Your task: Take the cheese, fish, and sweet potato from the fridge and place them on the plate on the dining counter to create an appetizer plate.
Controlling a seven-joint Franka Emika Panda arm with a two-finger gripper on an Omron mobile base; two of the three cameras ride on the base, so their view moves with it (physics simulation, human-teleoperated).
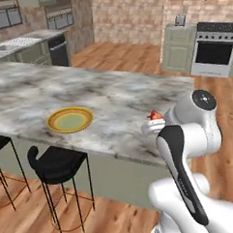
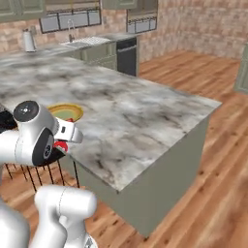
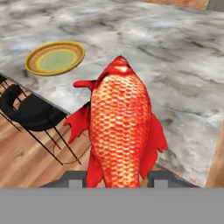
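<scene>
The fish [image 3: 119, 127] is pinched between the two fingers [image 3: 75, 180] of the gripper [image 3: 116, 178], held in the air above the near edge of the dining counter's marble surface [image 3: 175, 57]. In the hand view its long axis runs along the gripper's line of sight, head away from the hand and toward the counter, tail end down between the fingers, scaled side facing the camera. From the left base view a bit of red fish [image 1: 155, 116] shows past the wrist. The plate [image 1: 70, 120] sits on the surface well apart from it, above a black stool [image 1: 55, 163]. No readable writing or labels appear.
</scene>
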